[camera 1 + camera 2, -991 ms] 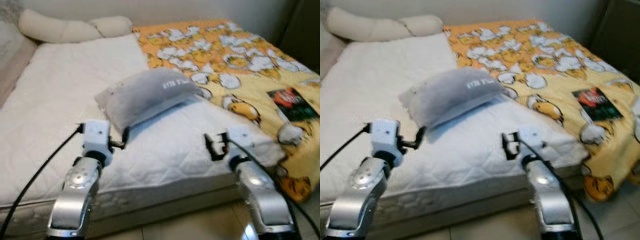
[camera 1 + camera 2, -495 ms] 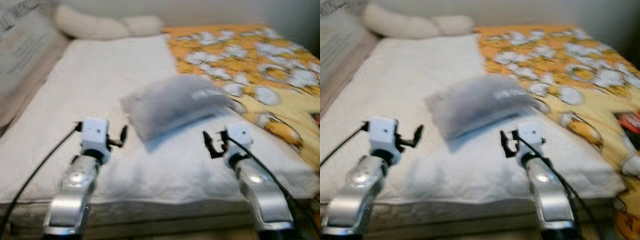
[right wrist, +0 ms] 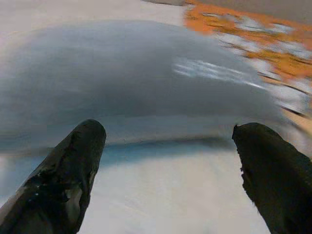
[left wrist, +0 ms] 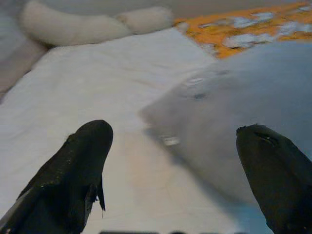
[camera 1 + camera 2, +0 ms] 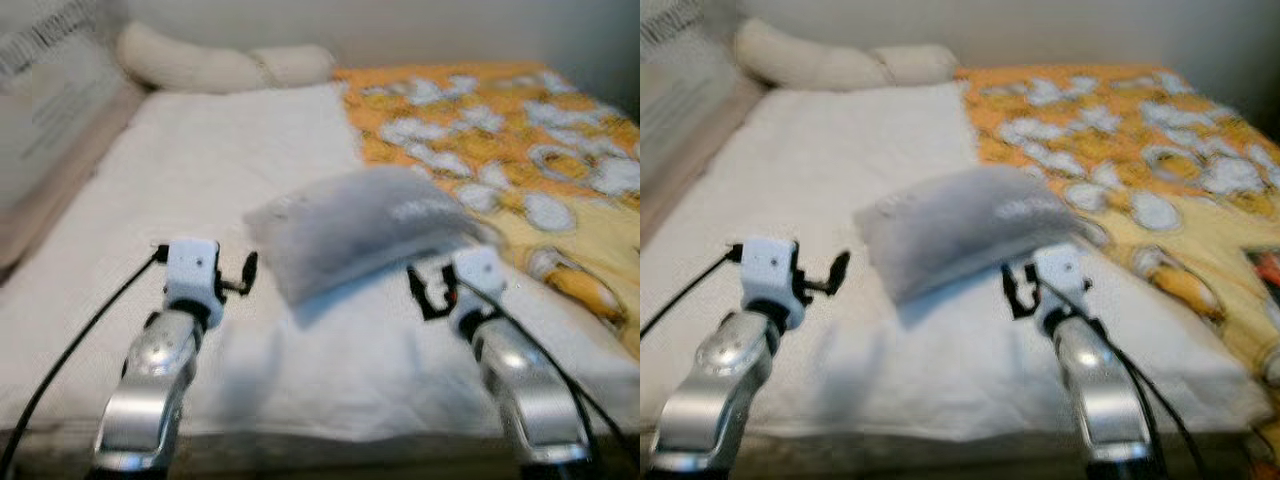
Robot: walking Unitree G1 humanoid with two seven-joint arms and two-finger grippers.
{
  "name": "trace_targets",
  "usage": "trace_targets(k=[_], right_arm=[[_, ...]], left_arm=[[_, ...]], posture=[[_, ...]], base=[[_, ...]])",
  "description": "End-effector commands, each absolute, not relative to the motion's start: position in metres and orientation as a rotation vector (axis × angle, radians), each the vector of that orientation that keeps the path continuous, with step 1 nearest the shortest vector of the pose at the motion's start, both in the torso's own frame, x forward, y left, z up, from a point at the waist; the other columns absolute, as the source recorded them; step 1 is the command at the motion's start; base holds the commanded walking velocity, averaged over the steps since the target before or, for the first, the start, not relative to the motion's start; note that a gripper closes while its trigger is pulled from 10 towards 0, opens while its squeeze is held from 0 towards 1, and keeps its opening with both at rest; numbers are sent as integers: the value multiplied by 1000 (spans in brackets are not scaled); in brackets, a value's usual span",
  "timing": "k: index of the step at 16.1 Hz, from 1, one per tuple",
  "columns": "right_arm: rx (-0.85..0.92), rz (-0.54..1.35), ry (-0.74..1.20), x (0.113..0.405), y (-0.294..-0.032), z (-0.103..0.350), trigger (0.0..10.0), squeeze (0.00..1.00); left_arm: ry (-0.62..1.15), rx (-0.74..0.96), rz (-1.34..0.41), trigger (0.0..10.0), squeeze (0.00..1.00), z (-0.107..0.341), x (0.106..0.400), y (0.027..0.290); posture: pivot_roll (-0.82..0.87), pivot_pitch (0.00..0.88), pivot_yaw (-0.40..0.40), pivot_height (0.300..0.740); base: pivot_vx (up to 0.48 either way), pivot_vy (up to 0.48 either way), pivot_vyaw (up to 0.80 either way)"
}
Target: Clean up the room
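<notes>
A grey pillow [image 5: 360,230] lies tilted on the white mattress [image 5: 200,170], its right end resting on the edge of a yellow and orange patterned blanket [image 5: 520,130]. My left gripper [image 5: 246,275] is open, just left of the pillow's near corner and apart from it. My right gripper [image 5: 425,292] is open too, in front of the pillow's near right edge. Through the left wrist view, the pillow [image 4: 243,107] sits ahead between the spread fingers [image 4: 78,165]. The right wrist view has the pillow [image 3: 136,83] close ahead, with nothing between its fingers [image 3: 68,170].
A long cream bolster [image 5: 220,65] lies at the head of the bed against the far wall. A pale headboard or wall panel [image 5: 50,110] runs along the left. The mattress's front edge [image 5: 330,425] is just below my arms.
The view has shifted and come closer to the bed. The pillow now stands nearer both grippers. Both stay open, and the pillow has not moved on the bed.
</notes>
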State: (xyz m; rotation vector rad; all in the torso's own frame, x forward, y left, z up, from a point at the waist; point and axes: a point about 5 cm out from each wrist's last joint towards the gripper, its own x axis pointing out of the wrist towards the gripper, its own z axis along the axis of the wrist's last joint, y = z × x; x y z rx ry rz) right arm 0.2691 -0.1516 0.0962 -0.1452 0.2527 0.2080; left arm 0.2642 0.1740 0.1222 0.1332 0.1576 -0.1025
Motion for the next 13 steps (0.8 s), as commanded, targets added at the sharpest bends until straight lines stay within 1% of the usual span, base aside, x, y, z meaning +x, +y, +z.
trace_targets(k=[1,2,3,5,6,9,11,13], right_arm=[[-123,217,232,272,-147,101,10000,0],[-96,199,234,272,-148,101,10000,0],[-104,201,234,273,-149,101,10000,0],[-110,197,234,274,-150,101,10000,0],[-107,190,237,274,-151,101,10000,0],[-94,179,245,273,-151,100,10000,0],[-58,146,266,274,-153,99,10000,0],[-10,73,317,277,-160,98,10000,0]], left_arm=[[146,141,-98,10000,0,125,265,175],[145,143,-100,10000,0,125,266,174],[142,144,-107,10000,0,126,266,173],[142,136,-165,10000,0,126,265,166],[152,159,-185,10000,0,124,264,163],[151,158,-187,10000,0,124,264,163],[169,158,-206,10000,0,123,264,160],[194,163,-278,10000,0,119,260,152]], posture=[[-24,0,15,740],[-22,0,15,740],[-22,0,15,740],[-19,0,15,740],[-18,0,15,740],[-20,0,20,740],[-21,0,24,740],[-19,0,24,740]], base=[[322,0,663],[319,0,0],[296,0,0],[0,0,0],[0,0,0],[0,0,0],[0,0,0],[0,0,0]])
